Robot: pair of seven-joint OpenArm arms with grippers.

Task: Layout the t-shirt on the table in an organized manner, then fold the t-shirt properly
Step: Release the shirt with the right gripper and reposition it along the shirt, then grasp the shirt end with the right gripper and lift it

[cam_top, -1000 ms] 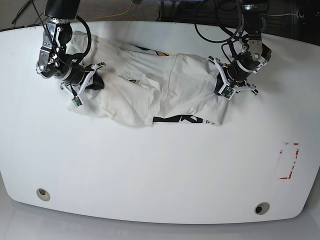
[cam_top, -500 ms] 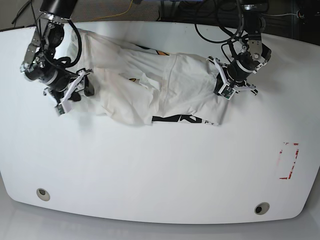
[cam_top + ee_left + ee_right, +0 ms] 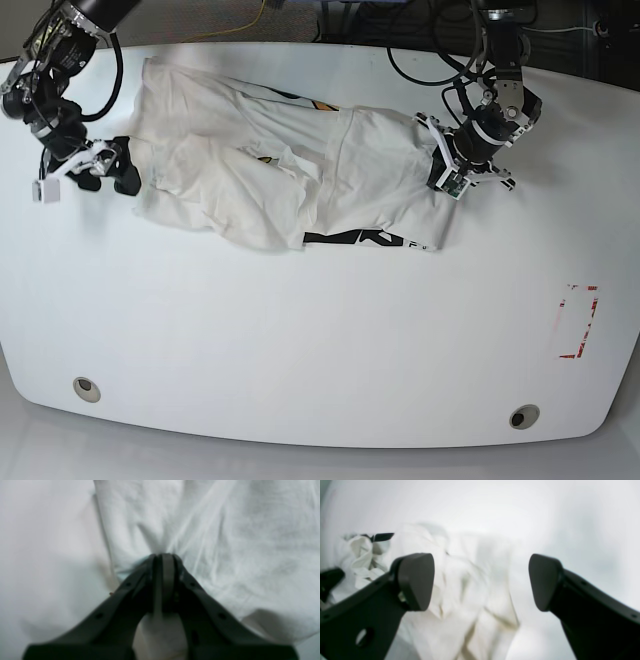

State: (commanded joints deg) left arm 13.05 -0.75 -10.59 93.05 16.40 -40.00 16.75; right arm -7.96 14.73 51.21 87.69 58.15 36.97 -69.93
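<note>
Robotics lab bench

Two black arms (image 3: 497, 60) mounted at the far edge of a glossy white worktop (image 3: 300, 340), loose cables (image 3: 420, 40) behind them, a red tape mark (image 3: 578, 322) and two metal grommets (image 3: 86, 388) on its surface.

Off-white t-shirt (image 3: 290, 170) crumpled, spread across far table (image 3: 320, 330).

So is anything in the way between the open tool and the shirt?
Nothing visible is. The right tool is open at the t-shirt's edge, with cloth showing between its jaws. The left tool is already shut on the shirt's other end.
</note>
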